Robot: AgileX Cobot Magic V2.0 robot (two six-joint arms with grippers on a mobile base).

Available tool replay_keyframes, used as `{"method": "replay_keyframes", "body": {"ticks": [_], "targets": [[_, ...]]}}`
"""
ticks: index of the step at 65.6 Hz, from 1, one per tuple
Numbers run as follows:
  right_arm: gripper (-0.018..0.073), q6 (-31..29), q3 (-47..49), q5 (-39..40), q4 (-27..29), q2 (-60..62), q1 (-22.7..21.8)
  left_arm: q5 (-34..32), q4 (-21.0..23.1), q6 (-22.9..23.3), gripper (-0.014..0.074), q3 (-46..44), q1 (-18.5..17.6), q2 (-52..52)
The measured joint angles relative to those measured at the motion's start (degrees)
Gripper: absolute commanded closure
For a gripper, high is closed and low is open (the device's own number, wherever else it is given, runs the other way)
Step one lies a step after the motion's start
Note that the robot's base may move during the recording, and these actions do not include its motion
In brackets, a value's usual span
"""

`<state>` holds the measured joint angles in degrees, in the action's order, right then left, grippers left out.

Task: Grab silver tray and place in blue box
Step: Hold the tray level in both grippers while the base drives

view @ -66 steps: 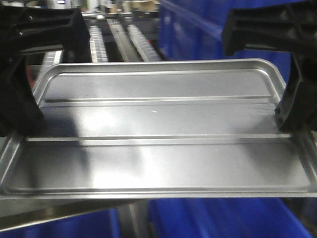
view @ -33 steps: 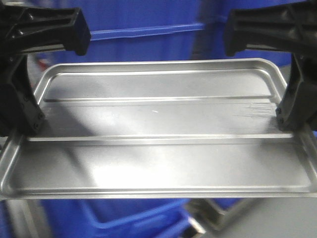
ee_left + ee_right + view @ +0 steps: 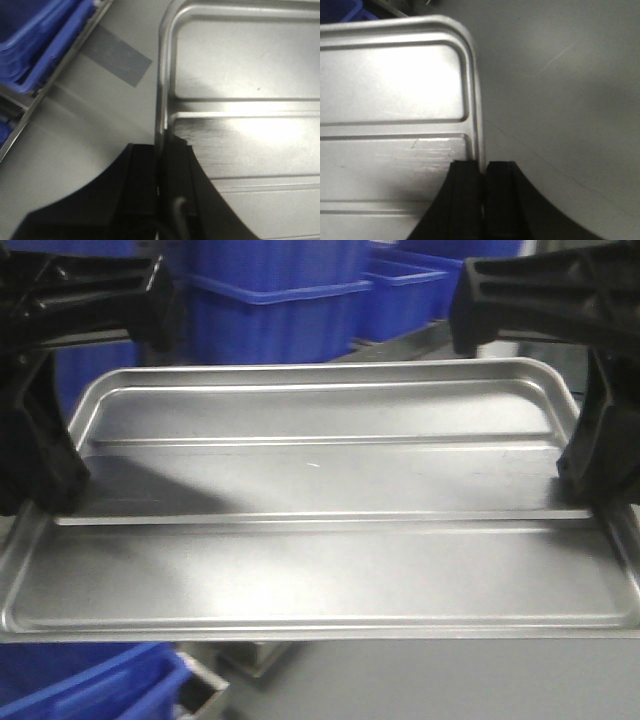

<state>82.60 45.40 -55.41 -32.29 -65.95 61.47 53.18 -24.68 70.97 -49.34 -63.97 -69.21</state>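
The left pincer [image 3: 50,490] is clamped narrow on the left short rim of the silver tray [image 3: 320,480]. In the left wrist view its two black jaws stand either side of the raised rim, inner and outer, with the metal between them. Just outboard of that arm and lower down, a blue box [image 3: 90,685] shows a corner of its thick rim at the bottom left of the front view. The left wrist view shows blue walls [image 3: 35,35] beyond a metal rail [image 3: 65,65], probably the same box, though I cannot tell for sure.

The coming move turns on this. The tray's long axis runs straight across from one pincer to the other, it hangs level in the air clear of any table, and the nearest box opening lies to the left of it and below. The left arm is the nearer one, but I keep turning right, away from that box, with the tray still held up. The box looks about as wide as the tray, so the long axis would need to line up with the box's length.

Below the tray is a plain grey surface [image 3: 560,75] with a darker tape patch [image 3: 117,60]. It gives open room. More blue crates [image 3: 270,310] stand stacked well behind.

The right pincer [image 3: 585,485] grips the right short rim the same way, jaws closed down on the edge [image 3: 484,170].
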Motion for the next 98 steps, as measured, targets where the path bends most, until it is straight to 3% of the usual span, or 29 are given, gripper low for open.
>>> {"method": "replay_keyframes", "body": {"ticks": [98], "targets": [[0.0503,0.1,0.0,-0.3,0.0,0.2,0.0,-0.2,0.0,0.0,0.0700,0.0,0.0,0.0]]}}
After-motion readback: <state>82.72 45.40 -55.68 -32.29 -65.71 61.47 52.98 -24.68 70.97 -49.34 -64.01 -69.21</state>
